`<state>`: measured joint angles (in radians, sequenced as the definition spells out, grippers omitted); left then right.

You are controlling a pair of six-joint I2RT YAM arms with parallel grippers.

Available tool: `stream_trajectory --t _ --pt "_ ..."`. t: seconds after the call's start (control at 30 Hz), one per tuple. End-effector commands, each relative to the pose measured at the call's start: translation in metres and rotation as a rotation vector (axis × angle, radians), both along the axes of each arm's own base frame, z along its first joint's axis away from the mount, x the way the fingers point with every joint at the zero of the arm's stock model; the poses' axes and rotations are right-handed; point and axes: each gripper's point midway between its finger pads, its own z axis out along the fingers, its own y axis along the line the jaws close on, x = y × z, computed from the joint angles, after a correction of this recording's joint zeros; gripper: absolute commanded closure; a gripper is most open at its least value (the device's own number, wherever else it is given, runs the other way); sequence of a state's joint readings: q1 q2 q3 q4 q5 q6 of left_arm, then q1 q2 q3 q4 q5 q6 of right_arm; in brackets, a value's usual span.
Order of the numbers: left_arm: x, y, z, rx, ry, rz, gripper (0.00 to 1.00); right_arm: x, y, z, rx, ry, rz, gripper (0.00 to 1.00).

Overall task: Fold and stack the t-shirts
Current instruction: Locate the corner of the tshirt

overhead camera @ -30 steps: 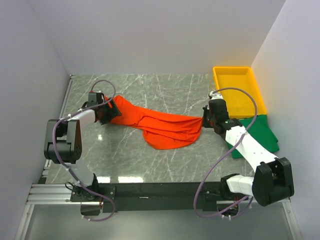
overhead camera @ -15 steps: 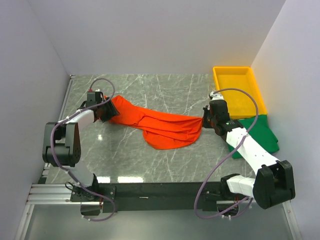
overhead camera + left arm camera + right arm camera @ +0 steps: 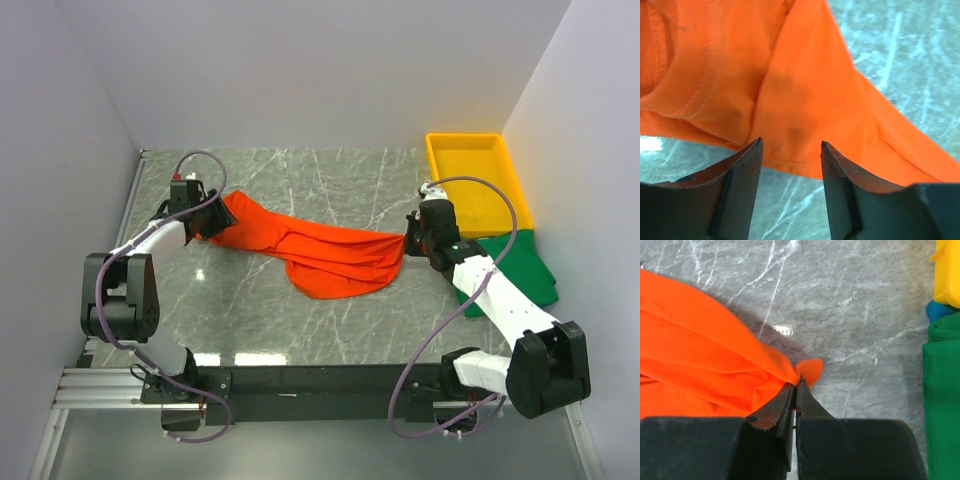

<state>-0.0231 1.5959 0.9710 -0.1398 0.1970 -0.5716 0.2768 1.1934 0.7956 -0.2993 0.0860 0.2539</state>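
The orange-red t-shirt [image 3: 320, 255] lies stretched in a rumpled band across the middle of the table. My left gripper [image 3: 210, 222] sits at its left end, low over the table. In the left wrist view the left gripper [image 3: 791, 142] is open, the hem of the t-shirt [image 3: 790, 90] lies just at its tips and bare marble shows between the fingers. My right gripper [image 3: 408, 243] is at the shirt's right end. In the right wrist view that gripper [image 3: 796, 382] is shut on a corner of the orange cloth [image 3: 700, 365]. The dark green t-shirt [image 3: 525, 270] lies flat at the right edge.
An empty yellow tray [image 3: 475, 190] stands at the back right, just beyond the green t-shirt [image 3: 942, 405]. A small blue thing [image 3: 937, 310] shows between the tray [image 3: 949, 270] and the green cloth. White walls close in the left, back and right sides.
My left arm's elbow has swung further left and its gripper has shifted slightly toward the back left at the shirt's end. The right arm and the shirt's right end have stayed put.
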Motion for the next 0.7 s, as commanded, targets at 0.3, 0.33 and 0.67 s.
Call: stream_trajectory --t 0.3,0.33,0.67 --pt "0.005 0.014 -0.028 0.059 0.082 0.069 0.37 0.006 0.002 0.009 0.026 -0.044 -0.004 1.0" --pt "0.005 0.013 -0.034 0.053 0.096 0.064 0.36 0.006 0.003 0.008 0.027 -0.042 -0.002 1.0" --pt "0.009 0.002 -0.027 -0.004 0.079 0.028 0.46 0.006 0.003 0.008 0.029 -0.043 -0.003 1.0"
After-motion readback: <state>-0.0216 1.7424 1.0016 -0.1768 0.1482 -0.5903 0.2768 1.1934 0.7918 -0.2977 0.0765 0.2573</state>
